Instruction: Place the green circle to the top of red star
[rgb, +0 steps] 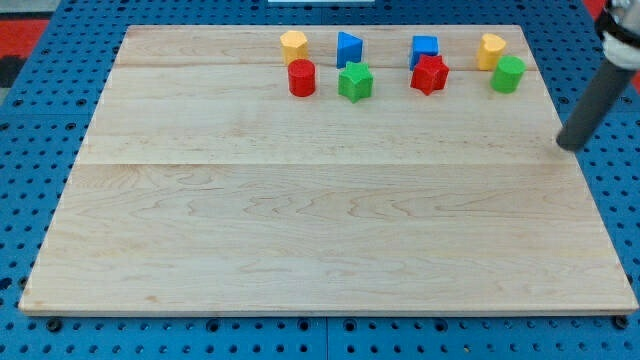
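Green circle (508, 74) sitting near the view's top right, well right of red star (430, 74), blue square (425, 48) already hogging the spot above it (awkward). My tip (570, 143) hovering off the board edge (585, 190), below-right of the circle, touching nothing, probably lining up a leftward shove.

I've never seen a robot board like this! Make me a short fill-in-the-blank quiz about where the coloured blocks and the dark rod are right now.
1. The blue cube sits just above the red ____ block.
2. The green cylinder lies to the view's ____ of the red star.
3. My tip rests near the wooden board's ____ edge, touching no block.
4. Left of the green star stands a ____ cylinder.

Missing words: star; right; right; red
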